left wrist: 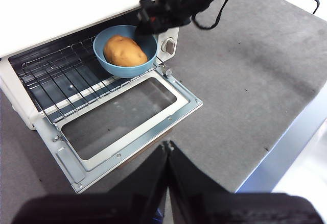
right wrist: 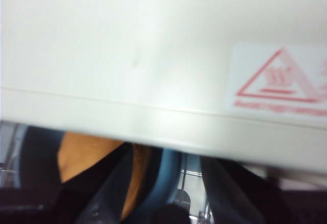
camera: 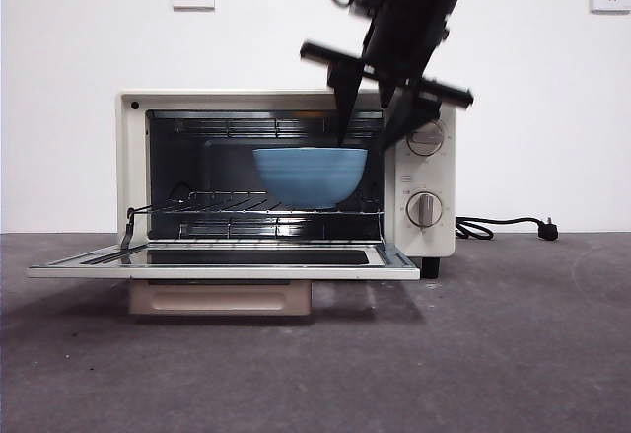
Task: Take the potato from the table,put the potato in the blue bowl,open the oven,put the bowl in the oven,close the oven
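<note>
The cream oven stands with its door folded down flat. On the wire rack inside sits the blue bowl, and the left wrist view shows the tan potato lying in it. My right gripper reaches down from above into the oven mouth at the bowl's right rim, open; its jaws straddle the bowl wall with a gap beside it. The potato shows past one jaw. My left gripper hangs shut, high above the table, in front of the door.
The oven top with a red warning sticker fills most of the right wrist view. The door's beige handle hangs under the door. A black cord trails right of the oven. The table edge runs close by on the left arm's side.
</note>
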You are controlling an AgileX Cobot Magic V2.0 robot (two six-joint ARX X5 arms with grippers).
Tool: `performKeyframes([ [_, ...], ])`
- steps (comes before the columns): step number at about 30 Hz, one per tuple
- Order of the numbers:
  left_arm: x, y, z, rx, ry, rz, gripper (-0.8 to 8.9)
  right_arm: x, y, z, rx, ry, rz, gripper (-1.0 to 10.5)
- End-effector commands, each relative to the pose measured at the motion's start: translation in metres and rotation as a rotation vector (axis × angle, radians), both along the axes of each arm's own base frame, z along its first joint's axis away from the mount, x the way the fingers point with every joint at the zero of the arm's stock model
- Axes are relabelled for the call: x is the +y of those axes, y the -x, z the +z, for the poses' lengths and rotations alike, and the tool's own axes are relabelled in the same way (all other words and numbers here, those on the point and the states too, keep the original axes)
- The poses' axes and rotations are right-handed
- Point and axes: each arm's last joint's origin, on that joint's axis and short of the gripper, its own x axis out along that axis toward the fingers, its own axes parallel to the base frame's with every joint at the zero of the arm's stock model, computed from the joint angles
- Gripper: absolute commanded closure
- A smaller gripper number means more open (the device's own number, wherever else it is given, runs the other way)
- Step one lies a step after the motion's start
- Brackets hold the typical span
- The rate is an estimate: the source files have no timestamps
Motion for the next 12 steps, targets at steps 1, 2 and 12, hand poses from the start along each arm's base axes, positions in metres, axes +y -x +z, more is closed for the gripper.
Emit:
performKeyframes([
  [1, 0.000, 0.000, -0.001, -0.009, -0.009, -0.004, 8.21, -0.006, 0.006, 0.013, -0.016, -0.006, -0.001, 7.2],
  [2, 0.000, 0.000, -0.001, -0.009, -0.010, -0.004, 8.21, -0.008, 0.010, 0.017, -0.018, -0.007, 0.000, 7.3],
  [12, -0.008, -0.019, -0.004, 0.004, -0.030, -0.002, 8.22, -0.032, 0.060, 0.066, 0.008, 0.012, 0.183, 7.3],
])
